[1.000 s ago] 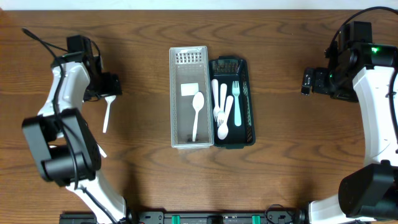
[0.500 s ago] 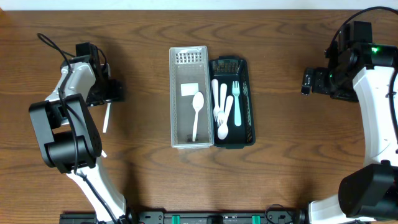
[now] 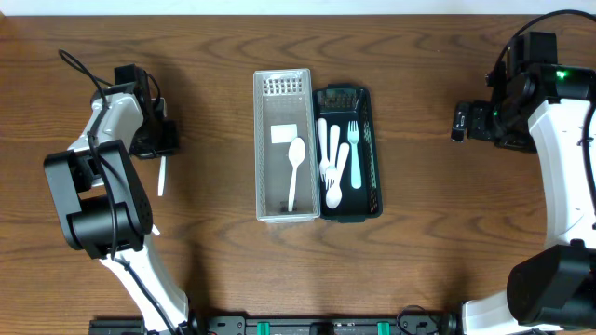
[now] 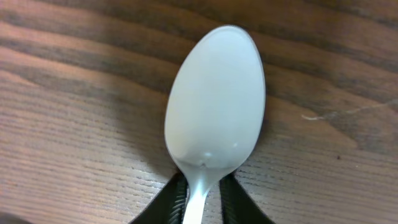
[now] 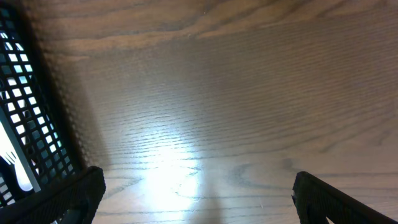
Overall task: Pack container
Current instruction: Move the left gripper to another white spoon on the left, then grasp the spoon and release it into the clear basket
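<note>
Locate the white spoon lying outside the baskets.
In the overhead view the white spoon lies far left of the clear basket, its neck pinched in the left claw.

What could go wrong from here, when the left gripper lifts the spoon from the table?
1. The left gripper pinches the spoon at its thin neck, just below the bowl. With the long handle unsupported, it may swing or slip during the lift.
2. The clear tray already holds another spoon, and the dark tray is crowded with cutlery. A spoon released crooked might land across a rim or on top of the others.
</note>
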Robot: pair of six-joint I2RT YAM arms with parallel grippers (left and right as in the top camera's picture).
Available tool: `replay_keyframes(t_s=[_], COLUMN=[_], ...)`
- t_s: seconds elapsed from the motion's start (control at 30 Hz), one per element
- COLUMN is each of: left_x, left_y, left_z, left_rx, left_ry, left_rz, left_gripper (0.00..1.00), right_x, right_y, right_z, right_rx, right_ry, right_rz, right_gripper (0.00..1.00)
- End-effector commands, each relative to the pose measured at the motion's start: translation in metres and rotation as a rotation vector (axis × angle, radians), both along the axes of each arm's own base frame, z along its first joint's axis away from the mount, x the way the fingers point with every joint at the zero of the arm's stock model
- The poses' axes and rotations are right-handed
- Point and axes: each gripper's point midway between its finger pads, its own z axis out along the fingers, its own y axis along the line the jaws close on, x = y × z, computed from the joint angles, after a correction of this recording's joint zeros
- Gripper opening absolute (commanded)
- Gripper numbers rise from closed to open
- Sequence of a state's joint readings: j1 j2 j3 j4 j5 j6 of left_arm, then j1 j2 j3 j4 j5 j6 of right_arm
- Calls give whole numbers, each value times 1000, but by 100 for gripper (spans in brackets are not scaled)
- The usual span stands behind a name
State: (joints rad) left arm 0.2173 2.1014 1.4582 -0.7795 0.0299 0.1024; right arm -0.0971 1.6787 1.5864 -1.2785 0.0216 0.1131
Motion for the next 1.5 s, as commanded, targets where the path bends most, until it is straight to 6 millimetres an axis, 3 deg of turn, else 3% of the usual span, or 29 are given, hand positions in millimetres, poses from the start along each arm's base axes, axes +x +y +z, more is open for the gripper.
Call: replay_keyframes(t_s=[0.0,0.27,0.43,0.57,0.7,0.8,0.9,1.03,1.17,1.3,1.47], left_x=[-9,-16,-7,2,-9,-27,-43,-62,-70,-72,-66], left_y=[1,-2,-27,-69,-120,-164,-206,-254,-283,-300,-301], left_z=[-14,-8,31,92,149,180,195,191,169,140,101], left_rx=[-1,-7,-52,-89,-102,-131,-168,-198,-212,-194,-154], left_ry=[55,74,-14,-158,-274,-326,-354,-329,-265,-197,-119], left_rz=[1,22,61,-9,-118,-192,-267,-371,-368,-407,-402], left_gripper=[10,6,6,6,6,6,6,6,6,6,6], right_x=[-1,-1,-1,-2,-2,-2,-2,-2,-2,-2,-3], right_y=[0,0,0,0,1,0,1,1,1,1,1], right_z=[-1,-1,-1,-1,-1,-1,-1,-1,-1,-1,-1], right_rx=[4,4,4,4,4,4,5,4,5,5,5], right_ry=[3,4,4,6,7,6,6,6,6,7,11], right_rz=[-2,-2,-2,-2,-2,-2,-2,-2,-2,-2,-2], right_gripper=[99,99,99,99,99,99,99,99,99,99,99])
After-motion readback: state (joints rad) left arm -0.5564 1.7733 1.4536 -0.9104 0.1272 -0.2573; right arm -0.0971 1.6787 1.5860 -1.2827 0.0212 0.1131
